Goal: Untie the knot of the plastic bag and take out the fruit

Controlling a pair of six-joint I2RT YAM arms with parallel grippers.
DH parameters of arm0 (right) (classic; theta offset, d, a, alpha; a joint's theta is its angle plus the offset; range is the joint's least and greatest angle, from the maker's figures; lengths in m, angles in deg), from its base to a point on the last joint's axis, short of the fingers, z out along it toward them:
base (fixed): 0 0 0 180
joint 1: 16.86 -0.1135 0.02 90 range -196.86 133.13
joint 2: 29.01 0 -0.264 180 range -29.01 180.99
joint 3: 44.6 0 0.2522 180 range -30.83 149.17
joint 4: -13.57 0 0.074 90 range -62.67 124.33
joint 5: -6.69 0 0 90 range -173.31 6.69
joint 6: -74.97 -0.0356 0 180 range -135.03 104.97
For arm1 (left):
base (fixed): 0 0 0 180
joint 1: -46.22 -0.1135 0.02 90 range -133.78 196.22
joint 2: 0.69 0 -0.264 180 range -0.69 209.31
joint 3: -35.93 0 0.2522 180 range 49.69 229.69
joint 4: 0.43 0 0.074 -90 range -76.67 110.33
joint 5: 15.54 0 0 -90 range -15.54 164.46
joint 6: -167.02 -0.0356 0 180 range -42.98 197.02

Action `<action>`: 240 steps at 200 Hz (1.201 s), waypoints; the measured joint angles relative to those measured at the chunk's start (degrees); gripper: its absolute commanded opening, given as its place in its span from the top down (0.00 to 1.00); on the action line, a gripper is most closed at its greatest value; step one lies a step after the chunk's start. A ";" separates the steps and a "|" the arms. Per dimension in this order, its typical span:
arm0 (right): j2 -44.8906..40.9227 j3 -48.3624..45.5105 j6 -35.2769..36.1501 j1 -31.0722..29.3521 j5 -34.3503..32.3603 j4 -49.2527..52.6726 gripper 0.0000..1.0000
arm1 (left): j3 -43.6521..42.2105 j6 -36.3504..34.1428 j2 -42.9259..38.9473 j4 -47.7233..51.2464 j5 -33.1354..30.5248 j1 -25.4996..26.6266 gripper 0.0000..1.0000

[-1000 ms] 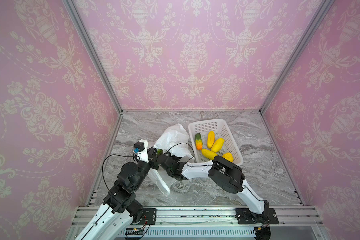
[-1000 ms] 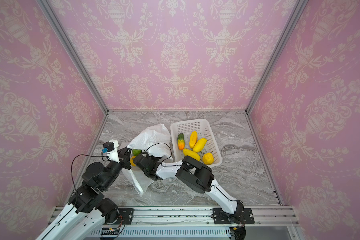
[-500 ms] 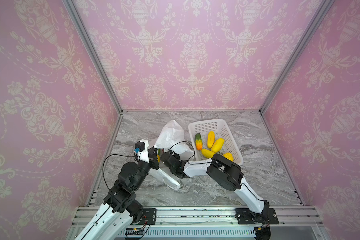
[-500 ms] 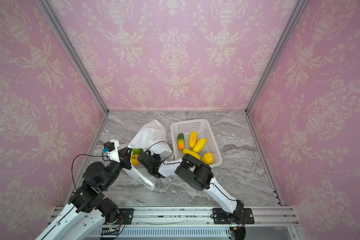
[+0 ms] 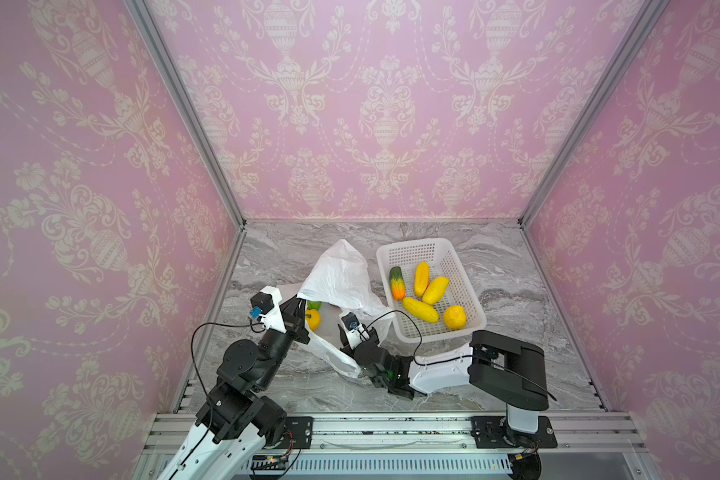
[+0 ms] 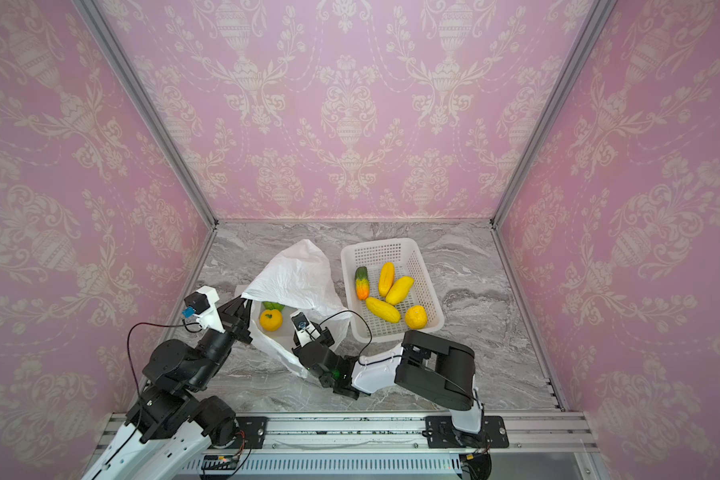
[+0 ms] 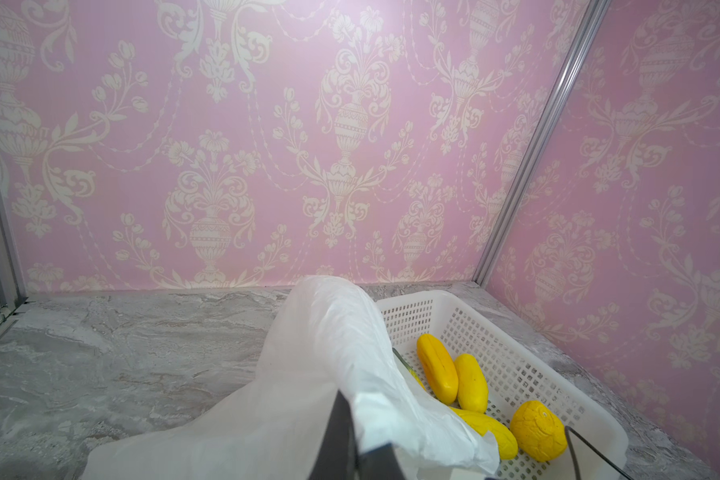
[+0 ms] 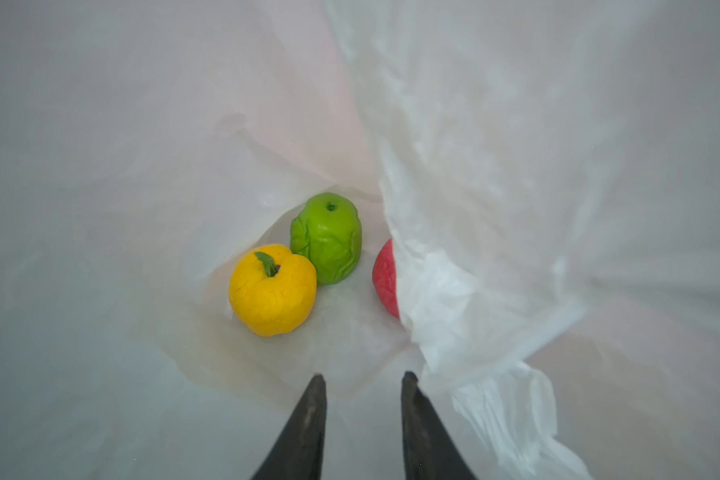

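- Right gripper [image 8: 362, 378] with jaws a bit apart, nothing pinched, nosing into the plastic bag [image 5: 341, 278] mouth on the desk [image 5: 481, 408].
- Left gripper [image 7: 344, 415] clamped tight on the bag rim, holding it agape; no knot in sight.
- Flimsy, slippery film: rim looks like the place to pinch.
- Yellow fruit [image 8: 272, 291], bumpy green one [image 8: 327, 239]: probably light, glossy, prone to rolling; best squeezed across the middle.
- Red one [image 8: 385, 278] only in the right wrist view; both top views add the basket [image 5: 412, 243] beyond, five pieces [image 5: 421, 309] in.

Just beyond the jaws of my black right gripper [image 8: 363, 375] I see a yellow fruit [image 8: 272, 291] with a green stem, a wrinkled green fruit [image 8: 326, 239] and a red fruit [image 8: 385, 277], all against the translucent white plastic bag [image 8: 495, 166]. The wallpaper [image 5: 371, 104] is pink with cream damask.
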 measured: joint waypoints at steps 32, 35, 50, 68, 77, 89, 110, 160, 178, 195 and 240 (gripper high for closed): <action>0.07 -0.24 1.46 -0.50 -1.36 -2.14 0.41 | -0.11 0.02 0.00 -0.02 -0.09 0.00 1.00; 0.24 0.04 1.97 -0.50 -1.60 -2.10 0.39 | -0.11 0.00 0.00 -0.02 -0.09 0.00 1.00; 3.32 3.28 2.78 -0.50 -3.72 -2.12 0.36 | -0.11 0.02 0.00 0.00 -0.09 0.00 1.00; 8.04 7.85 3.91 -0.39 -6.01 -2.14 0.35 | -0.11 0.02 0.00 0.00 0.07 0.00 1.00; 10.45 10.14 4.72 -0.39 -6.64 -2.08 0.34 | -0.11 0.02 0.02 -0.02 0.17 0.00 1.00; 13.27 12.87 5.40 -0.31 -6.88 -1.73 0.33 | -0.11 0.02 0.33 -0.07 0.74 0.00 1.00; 16.68 17.53 5.55 0.17 -6.32 0.90 0.31 | -0.11 0.02 1.79 -0.17 2.54 0.00 1.00; 19.39 28.74 0.87 4.17 -6.43 12.63 0.11 | -0.11 0.02 5.51 -1.31 10.88 0.00 1.00; 19.41 31.45 -2.19 6.05 -7.28 17.81 0.08 | -0.11 0.02 5.46 -2.10 13.99 0.00 1.00; 19.43 33.03 -4.74 7.52 -7.74 21.66 0.07 | -0.11 0.04 4.63 -2.60 16.09 0.00 1.00; 22.69 37.81 -9.42 9.44 -7.56 29.29 0.07 | -0.85 0.07 1.25 -3.52 18.45 0.00 1.00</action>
